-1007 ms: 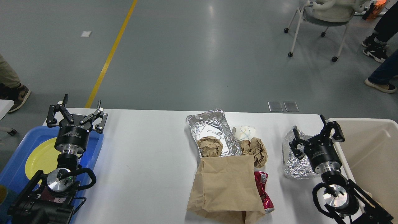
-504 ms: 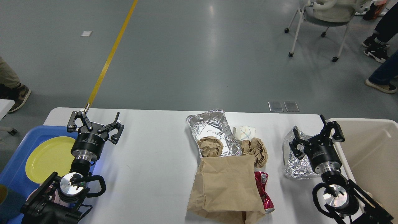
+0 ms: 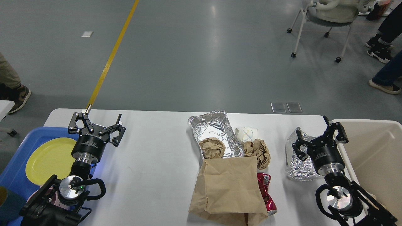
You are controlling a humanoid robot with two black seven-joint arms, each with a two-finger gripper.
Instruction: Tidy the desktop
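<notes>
The white desktop (image 3: pixel 150 163) spans the view. At its middle lie a foil tray (image 3: pixel 213 127) holding a crumpled brown paper ball (image 3: pixel 212 147), a second paper ball (image 3: pixel 258 150), a white wad (image 3: pixel 247 133), a flat brown paper bag (image 3: pixel 227 188) and a crushed red can (image 3: pixel 266 193). A crumpled foil piece (image 3: pixel 298 163) lies at the right. My left gripper (image 3: pixel 96 125) is open over the desktop's left end, empty. My right gripper (image 3: pixel 318 136) is open above the crumpled foil, holding nothing.
A blue tray (image 3: pixel 22 163) with a yellow plate (image 3: pixel 50 158) sits at the left edge. A beige bin (image 3: pixel 377 157) stands at the right edge. A wheeled chair (image 3: pixel 326 18) and people's feet are on the floor beyond.
My left gripper has moved right, from over the blue tray to over the desktop's left end, and stayed there for the last half second. The right arm has not moved.
</notes>
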